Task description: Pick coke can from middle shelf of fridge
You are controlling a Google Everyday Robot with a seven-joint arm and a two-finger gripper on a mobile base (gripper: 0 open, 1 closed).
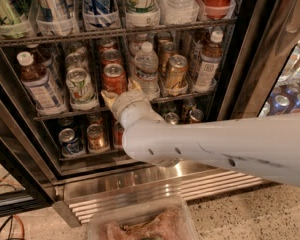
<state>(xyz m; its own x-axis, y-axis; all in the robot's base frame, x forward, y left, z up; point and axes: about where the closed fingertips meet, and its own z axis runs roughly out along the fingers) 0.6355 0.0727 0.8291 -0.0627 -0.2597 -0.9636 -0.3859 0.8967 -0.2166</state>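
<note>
The coke can (114, 78) stands red with a silver top on the middle shelf (50, 115) of the open fridge (240, 59), between a white-and-green can (80, 86) and a clear water bottle (147, 66). My gripper (121, 91) reaches in at the can's lower part on the end of the thick white arm (215, 144). It is open, with one tan fingertip (106, 96) to the can's left and the other to its right. The wrist hides the can's base.
A gold-brown can (175, 71) and white-capped brown-drink bottles (36, 81) share the shelf. More cans stand on the rack below (70, 141). The ribbed steel grille (155, 184) lies under the door opening. A clear plastic tub (140, 224) sits on the floor in front.
</note>
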